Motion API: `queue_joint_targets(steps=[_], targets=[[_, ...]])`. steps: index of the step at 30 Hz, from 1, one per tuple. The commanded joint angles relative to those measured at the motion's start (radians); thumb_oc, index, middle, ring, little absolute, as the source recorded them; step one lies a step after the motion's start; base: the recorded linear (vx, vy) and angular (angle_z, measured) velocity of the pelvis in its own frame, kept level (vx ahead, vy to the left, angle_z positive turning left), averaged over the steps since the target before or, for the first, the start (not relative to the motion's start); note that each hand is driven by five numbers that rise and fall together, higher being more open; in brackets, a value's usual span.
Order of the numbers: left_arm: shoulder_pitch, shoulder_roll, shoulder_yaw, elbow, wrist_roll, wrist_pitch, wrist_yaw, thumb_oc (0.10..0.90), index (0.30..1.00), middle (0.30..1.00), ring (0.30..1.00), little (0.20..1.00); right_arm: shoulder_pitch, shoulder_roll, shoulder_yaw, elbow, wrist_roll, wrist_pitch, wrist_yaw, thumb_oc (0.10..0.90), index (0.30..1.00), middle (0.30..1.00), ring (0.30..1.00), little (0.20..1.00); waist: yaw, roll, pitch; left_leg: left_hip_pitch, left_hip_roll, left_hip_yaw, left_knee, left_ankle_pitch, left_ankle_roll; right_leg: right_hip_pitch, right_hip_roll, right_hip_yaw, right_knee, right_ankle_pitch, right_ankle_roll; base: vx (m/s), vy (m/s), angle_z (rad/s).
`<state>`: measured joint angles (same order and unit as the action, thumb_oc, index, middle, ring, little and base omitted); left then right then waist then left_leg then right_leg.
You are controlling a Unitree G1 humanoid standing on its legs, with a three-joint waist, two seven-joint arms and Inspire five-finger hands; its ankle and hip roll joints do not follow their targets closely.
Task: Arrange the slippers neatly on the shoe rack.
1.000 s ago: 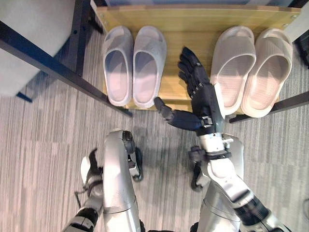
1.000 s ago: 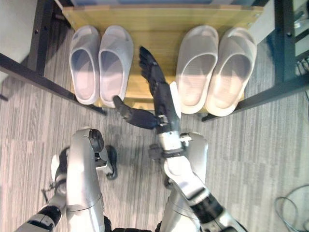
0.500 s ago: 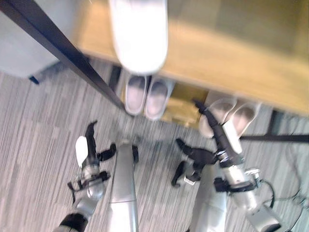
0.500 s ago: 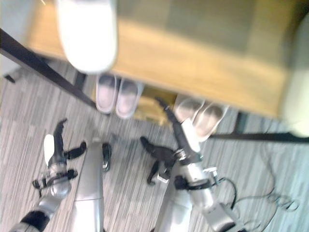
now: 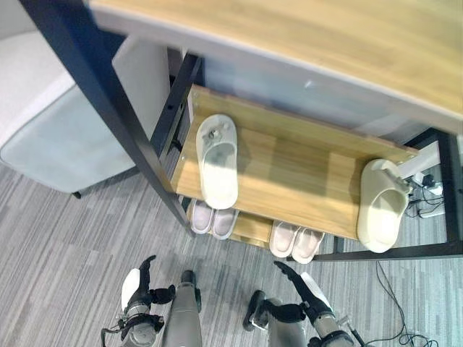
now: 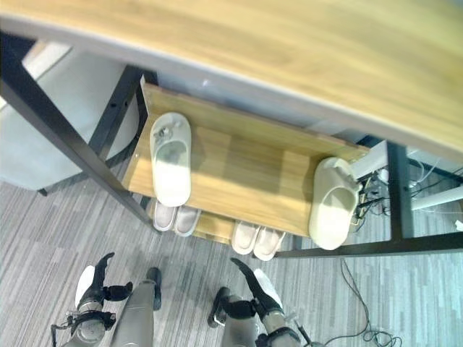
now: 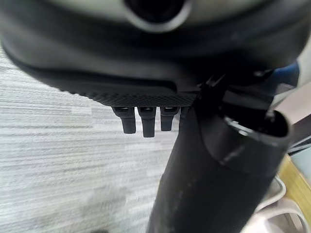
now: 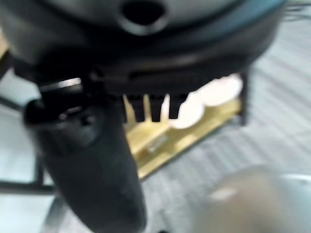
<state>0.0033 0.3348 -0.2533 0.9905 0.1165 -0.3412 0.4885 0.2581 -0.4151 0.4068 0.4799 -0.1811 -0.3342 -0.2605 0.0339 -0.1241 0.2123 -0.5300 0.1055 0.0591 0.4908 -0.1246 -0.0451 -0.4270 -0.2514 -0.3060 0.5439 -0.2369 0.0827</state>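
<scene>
Both hands are empty, fingers straight: the left hand [image 5: 137,289] and right hand [image 5: 304,293] hang low over the carpet in front of the shoe rack [image 5: 289,173]. On its bottom shelf two pairs [image 5: 213,219] [image 5: 296,241] sit side by side. On the middle shelf one slipper [image 5: 218,160] lies at the left end and its mate [image 5: 382,206] far off at the right end. Pairing those two looks like the remaining step; a hand must rise to that shelf and slide one across.

Two pale slippers [image 5: 218,160] [image 5: 382,204] lie well apart at either end of the wooden shoe rack's [image 5: 293,170] middle shelf. Two neat pairs [image 5: 212,217] [image 5: 296,240] sit on the bottom shelf.
</scene>
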Motion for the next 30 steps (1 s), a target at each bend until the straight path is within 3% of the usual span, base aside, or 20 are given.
queue_joint_targets(steps=[1, 5, 6, 8, 9, 11, 15, 16, 19, 21, 23, 24, 30], targets=[[0.060, 0.042, 0.008, -0.009, 0.023, -0.019, -0.048, 0.800, 0.900, 0.900, 0.900, 0.900, 0.023, 0.003, -0.093, 0.090, 0.065, -0.015, -0.008, 0.800, 0.900, 0.900, 0.900, 0.900, 0.000, 0.030, -0.106, 0.164, -0.005, -0.007, -0.193, 0.068, -0.040, 0.120, 0.013, -0.030, -0.213, 0.174, 0.074, 0.21, 0.070, -0.12], [0.129, 0.022, 0.048, 0.043, -0.016, -0.028, -0.094, 0.800, 0.900, 0.900, 0.900, 0.900, -0.018, 0.051, -0.130, 0.321, 0.086, 0.020, -0.025, 0.800, 0.900, 0.900, 0.900, 0.900, 0.011, 0.060, -0.129, 0.356, -0.025, 0.025, -0.386, 0.152, -0.048, 0.241, 0.041, 0.008, -0.317, 0.262, 0.108, 0.10, 0.011, -0.24], [0.120, 0.002, 0.051, 0.093, -0.031, -0.018, -0.108, 0.800, 0.900, 0.900, 0.900, 0.900, -0.061, 0.073, -0.143, 0.434, 0.082, 0.040, -0.052, 0.800, 0.900, 0.900, 0.900, 0.900, 0.014, 0.080, -0.126, 0.408, -0.022, 0.011, -0.433, 0.190, -0.046, 0.275, 0.075, 0.067, -0.295, 0.244, 0.114, -0.01, -0.059, -0.19], [0.119, 0.002, 0.051, 0.094, -0.031, -0.018, -0.108, 0.800, 0.900, 0.900, 0.900, 0.900, -0.062, 0.074, -0.143, 0.435, 0.082, 0.040, -0.052, 0.800, 0.900, 0.900, 0.900, 0.900, 0.014, 0.080, -0.126, 0.407, -0.022, 0.011, -0.435, 0.193, -0.046, 0.274, 0.075, 0.067, -0.299, 0.247, 0.113, -0.02, -0.056, 0.03], [0.110, -0.013, 0.046, 0.138, -0.042, -0.004, -0.126, 0.800, 0.900, 0.900, 0.900, 0.900, -0.076, 0.077, -0.148, 0.485, 0.075, 0.046, -0.060, 0.800, 0.900, 0.900, 0.900, 0.900, 0.017, 0.082, -0.134, 0.422, -0.026, 0.016, -0.446, 0.198, -0.040, 0.325, 0.092, 0.096, -0.303, 0.231, 0.121, -0.08, -0.169, 0.11], [0.069, -0.043, 0.037, 0.188, -0.051, 0.007, -0.130, 0.800, 0.900, 0.900, 0.900, 0.900, -0.114, 0.122, -0.162, 0.635, 0.123, 0.076, -0.087, 0.800, 0.900, 0.900, 0.900, 0.900, 0.029, 0.082, -0.156, 0.461, -0.017, -0.006, -0.466, 0.188, -0.049, 0.408, 0.129, 0.113, -0.366, 0.146, 0.080, -0.13, -0.307, 0.24], [0.037, -0.040, -0.014, 0.195, -0.015, 0.013, -0.158, 0.800, 0.900, 0.900, 0.900, 0.900, -0.126, 0.118, -0.158, 0.679, 0.136, 0.083, -0.075, 0.800, 0.900, 0.900, 0.900, 0.900, 0.019, 0.084, -0.168, 0.476, -0.002, -0.012, -0.486, 0.194, -0.059, 0.445, 0.162, 0.107, -0.405, 0.120, 0.056, -0.10, -0.189, 0.15], [0.014, -0.029, -0.056, 0.180, 0.030, 0.015, -0.168, 0.800, 0.900, 0.900, 0.900, 0.900, -0.116, 0.110, -0.156, 0.672, 0.139, 0.083, -0.068, 0.800, 0.900, 0.900, 0.900, 0.900, 0.009, 0.090, -0.172, 0.459, 0.017, -0.014, -0.493, 0.225, -0.074, 0.451, 0.177, 0.099, -0.418, 0.107, 0.043, -0.15, -0.127, 0.06], [-0.022, -0.023, -0.102, 0.156, 0.069, 0.019, -0.177, 0.800, 0.900, 0.900, 0.900, 0.900, -0.110, 0.101, -0.154, 0.668, 0.150, 0.080, -0.059, 0.800, 0.900, 0.900, 0.900, 0.900, -0.001, 0.087, -0.165, 0.437, 0.021, -0.027, -0.477, 0.239, -0.080, 0.451, 0.180, 0.099, -0.431, 0.114, 0.031, -0.16, -0.109, 0.11], [-0.036, -0.024, -0.114, 0.149, 0.076, 0.017, -0.181, 0.800, 0.900, 0.900, 0.900, 0.900, -0.109, 0.096, -0.150, 0.668, 0.147, 0.080, -0.058, 0.800, 0.900, 0.900, 0.900, 0.900, -0.004, 0.083, -0.160, 0.431, 0.011, -0.035, -0.457, 0.225, -0.078, 0.447, 0.177, 0.102, -0.430, 0.119, 0.028, -0.17, -0.078, 0.01], [-0.045, -0.035, -0.146, 0.127, 0.091, 0.006, -0.198, 0.800, 0.900, 0.900, 0.900, 0.900, -0.110, 0.091, -0.144, 0.675, 0.137, 0.083, -0.047, 0.800, 0.900, 0.900, 0.900, 0.900, -0.017, 0.070, -0.158, 0.452, -0.038, -0.061, -0.399, 0.142, -0.058, 0.428, 0.165, 0.117, -0.443, 0.137, 0.024, -0.14, -0.054, -0.04], [-0.045, -0.035, -0.147, 0.127, 0.091, 0.006, -0.198, 0.800, 0.900, 0.900, 0.900, 0.900, -0.110, 0.091, -0.144, 0.675, 0.137, 0.083, -0.047, 0.800, 0.900, 0.900, 0.900, 0.900, -0.016, 0.070, -0.157, 0.453, -0.037, -0.060, -0.395, 0.138, -0.058, 0.430, 0.165, 0.118, -0.442, 0.136, 0.024, -0.06, 0.007, -0.03], [-0.015, -0.048, -0.265, -0.002, 0.087, -0.006, -0.313, 0.800, 0.900, 0.900, 0.900, 0.900, -0.111, 0.081, -0.179, 0.669, 0.168, 0.092, -0.044, 0.800, 0.900, 0.900, 0.900, 0.900, -0.048, 0.114, -0.185, 0.516, -0.072, -0.038, -0.470, 0.110, -0.029, 0.438, 0.171, 0.169, -0.482, 0.161, 0.040, 0.03, 0.052, -0.17]])
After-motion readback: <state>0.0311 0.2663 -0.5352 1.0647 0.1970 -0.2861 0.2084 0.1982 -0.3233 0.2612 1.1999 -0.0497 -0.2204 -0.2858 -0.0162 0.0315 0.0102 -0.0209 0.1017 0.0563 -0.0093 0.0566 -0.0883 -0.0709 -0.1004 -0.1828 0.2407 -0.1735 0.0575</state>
